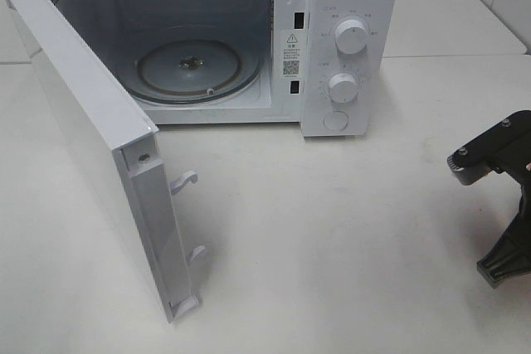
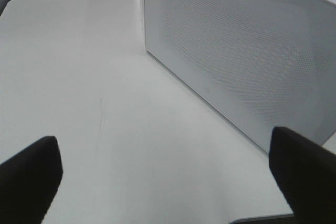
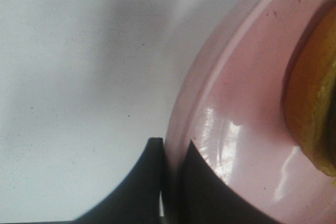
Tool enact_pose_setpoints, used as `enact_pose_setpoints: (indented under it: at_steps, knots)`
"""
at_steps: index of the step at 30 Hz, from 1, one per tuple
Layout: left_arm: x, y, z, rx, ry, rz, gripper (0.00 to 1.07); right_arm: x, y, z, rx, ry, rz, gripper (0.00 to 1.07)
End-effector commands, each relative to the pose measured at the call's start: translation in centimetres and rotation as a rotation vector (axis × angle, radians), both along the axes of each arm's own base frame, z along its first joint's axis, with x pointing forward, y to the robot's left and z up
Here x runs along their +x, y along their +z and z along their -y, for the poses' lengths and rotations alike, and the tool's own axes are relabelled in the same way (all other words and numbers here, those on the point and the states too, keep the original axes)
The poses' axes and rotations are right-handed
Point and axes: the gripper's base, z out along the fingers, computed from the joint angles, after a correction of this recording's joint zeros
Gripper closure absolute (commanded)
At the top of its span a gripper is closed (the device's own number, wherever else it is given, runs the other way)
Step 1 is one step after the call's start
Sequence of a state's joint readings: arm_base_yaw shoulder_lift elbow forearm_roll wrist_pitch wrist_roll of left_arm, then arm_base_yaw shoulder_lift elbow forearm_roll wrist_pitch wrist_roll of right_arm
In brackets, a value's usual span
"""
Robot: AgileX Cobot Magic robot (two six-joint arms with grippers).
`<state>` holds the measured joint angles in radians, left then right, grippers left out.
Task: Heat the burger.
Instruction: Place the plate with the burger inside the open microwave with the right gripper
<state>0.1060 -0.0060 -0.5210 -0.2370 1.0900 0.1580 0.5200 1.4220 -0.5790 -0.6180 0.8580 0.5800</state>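
Right wrist view: right gripper (image 3: 170, 145) clamped on the rim of the shallow pink round plate (image 3: 241, 103), golden-brown burger (image 3: 315, 98) further in, seemingly near the right edge of the white table (image 1: 332, 246); left gripper (image 2: 165, 174) spread, empty. Risk: rim pinch slips, burger slides off.

right arm (image 1: 502, 196): matte black, angular bracket, two bright screw heads (image 1: 462, 152), grey ribbed edge, flared black lower piece. left gripper (image 2: 165, 174) fingers (image 2: 31, 179): black blunt wedges. right gripper (image 3: 172, 148) fingers (image 3: 142, 182): black, curved, tapering thin.
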Motion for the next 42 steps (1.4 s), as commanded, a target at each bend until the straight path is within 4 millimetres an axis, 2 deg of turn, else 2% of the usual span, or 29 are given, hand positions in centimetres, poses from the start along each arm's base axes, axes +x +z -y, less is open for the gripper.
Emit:
enact_pose_setpoints:
  at_steps: [1, 23, 29, 42]
  knots:
    - [-0.2, 0.0, 0.0, 0.003, 0.005, 0.029, 0.06, -0.4, 0.7, -0.1, -0.067, 0.063, 0.004, 1.07]
    - [-0.2, 0.0, 0.0, 0.003, 0.005, 0.029, 0.06, -3.4, 0.8, -5.5, -0.107, 0.424, -0.013, 1.07]
    - [-0.2, 0.0, 0.0, 0.003, 0.005, 0.029, 0.06, -4.6, 0.9, -7.1, -0.134, 0.580, -0.010, 1.07]
    - [-0.2, 0.0, 0.0, 0.003, 0.005, 0.029, 0.06, -6.0, 0.9, -9.0, -0.176, 0.849, -0.028, 1.07]
